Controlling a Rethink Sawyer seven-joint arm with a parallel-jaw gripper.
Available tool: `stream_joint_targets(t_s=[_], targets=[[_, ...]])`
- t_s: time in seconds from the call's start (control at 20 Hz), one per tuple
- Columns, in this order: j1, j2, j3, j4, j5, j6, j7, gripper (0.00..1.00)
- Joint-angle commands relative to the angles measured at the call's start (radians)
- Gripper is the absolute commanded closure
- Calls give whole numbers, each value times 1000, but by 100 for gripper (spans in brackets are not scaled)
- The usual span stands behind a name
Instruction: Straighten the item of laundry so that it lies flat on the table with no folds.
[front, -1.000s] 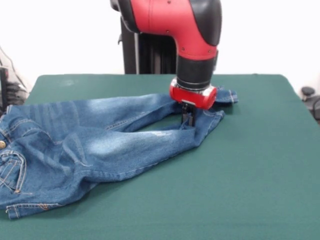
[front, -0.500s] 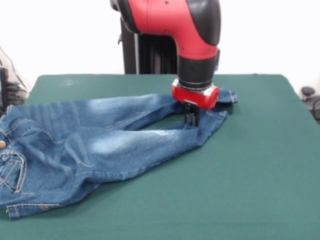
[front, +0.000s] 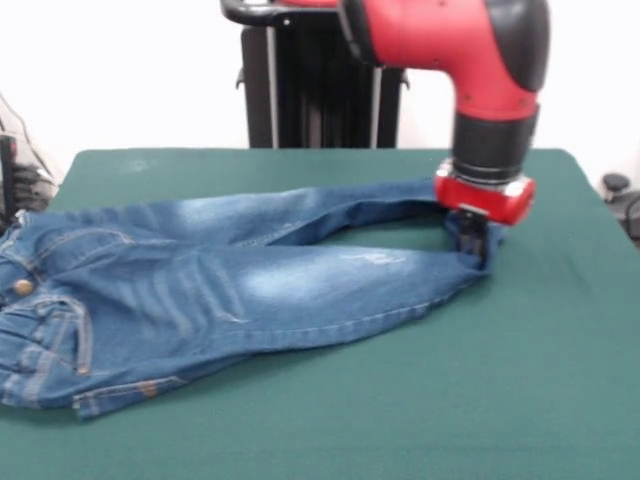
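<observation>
Here, in the front view, the jeans stretch across the green table, waistband and metal button at the left edge, both legs running right. The end effector pinches the near leg's end, its red arm descending from above.

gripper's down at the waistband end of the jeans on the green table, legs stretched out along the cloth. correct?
Not quite. The front view shows the gripper at the leg-cuff end of the jeans, not the waistband end; the waistband with its metal button lies at the opposite side. The rest stands: the jeans lie on the green table, legs stretched out along the cloth.
</observation>
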Motion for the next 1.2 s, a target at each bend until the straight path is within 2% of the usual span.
stream_joint_targets(t_s=[0.05,0.2,0.45,0.55,0.6,0.7,0.75,1.05,1.2], targets=[[55,27,88,16,161,25,341,100],[18,-6,97,41,170,29,305,100],[49,33,8,2,208,71,265,100],[58,39,-12,16,221,25,275,100],[30,26,12,48,197,-44,282,100],[-108,-2,132,126,58,-233,332,100],[-147,-14,153,156,5,-293,355,100],[-349,-47,269,300,-271,-539,427,100],[-402,-77,290,362,-343,-616,445,100]])
